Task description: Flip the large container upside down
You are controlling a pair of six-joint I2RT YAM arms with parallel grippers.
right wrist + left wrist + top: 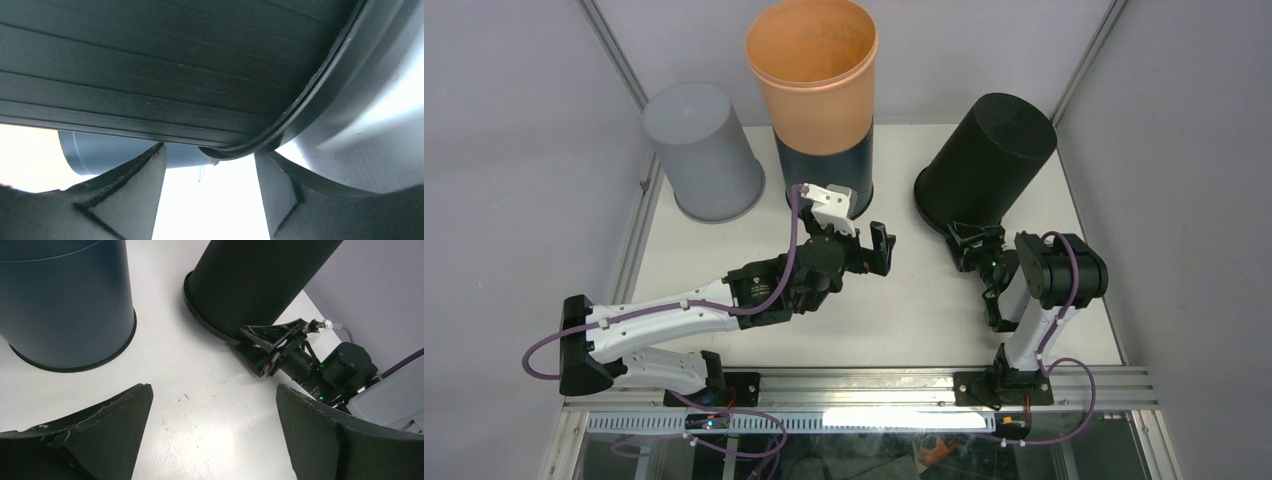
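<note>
Grey walls [514,150] close in the white desk [904,310] where both my arms are bolted at the near edge. At the back right stands the large black container [989,160], mouth down, its closed bottom facing up and its flared rim against the desk. My right claw [972,245] sits low at the near side of that rim. In my right wrist view the ribbed black wall fills the upper picture and the rim curves down to just above the gap between my two fingers [125,200]. They stand apart, and I see neither one pressing on the rim, so this claw is released and holds nothing.

My left claw [864,228] hovers over the middle of the desk, spread wide and empty. It lies just in front of a dark blue container [824,160] with an orange container [814,70] stacked mouth-up on it. From my left wrist I see the dark blue one on the left, the black one on the right, and my other claw at its foot. An upturned grey container [704,150] stands at the back left, beside the stacked pair.
</note>
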